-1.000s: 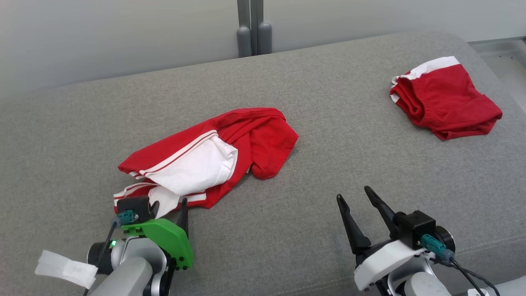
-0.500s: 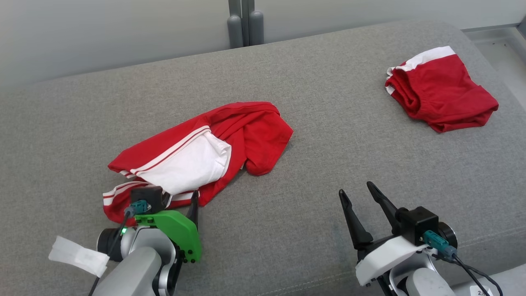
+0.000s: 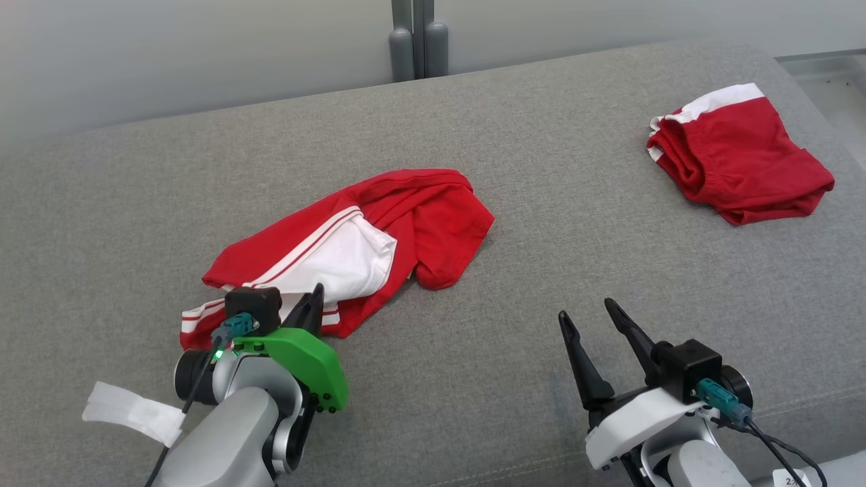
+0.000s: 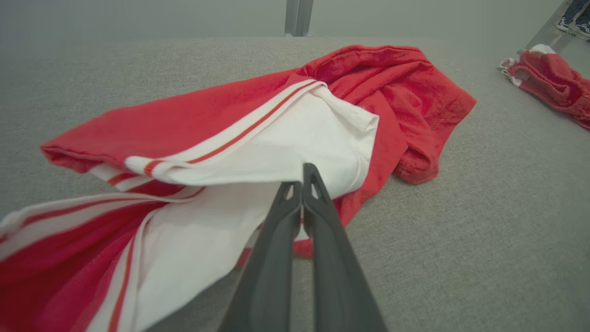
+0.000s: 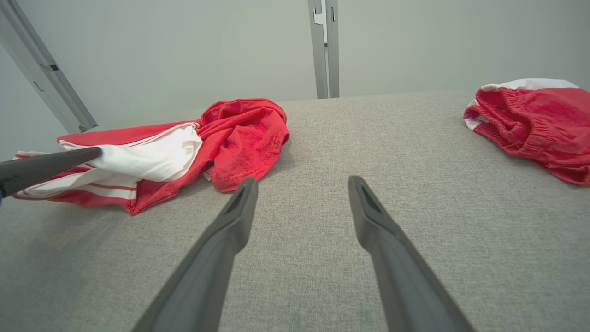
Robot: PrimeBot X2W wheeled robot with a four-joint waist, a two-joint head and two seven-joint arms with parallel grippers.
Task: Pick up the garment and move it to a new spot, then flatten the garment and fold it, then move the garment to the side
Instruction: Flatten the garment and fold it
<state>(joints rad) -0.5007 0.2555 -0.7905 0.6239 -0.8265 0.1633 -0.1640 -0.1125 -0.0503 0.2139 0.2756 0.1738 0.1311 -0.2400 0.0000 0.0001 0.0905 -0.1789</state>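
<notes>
Your garment (image 3: 379, 230), soft crumpled red jersey with a smooth white panel and thin stripes, lies left of centre on the grey woven worktop (image 3: 541, 284). The left gripper (image 3: 312, 301), spread a second ago, is now pinched together at the white panel's edge; you can't tell whether cloth is caught. The right gripper (image 3: 585, 309) stays wide apart, holding nothing. Folded red shorts (image 3: 744, 169) sit far right.

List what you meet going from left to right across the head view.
crumpled red-and-white garment → right end effector → folded red garment. The left end effector overlaps that first garment, so it is left out of the order.
</notes>
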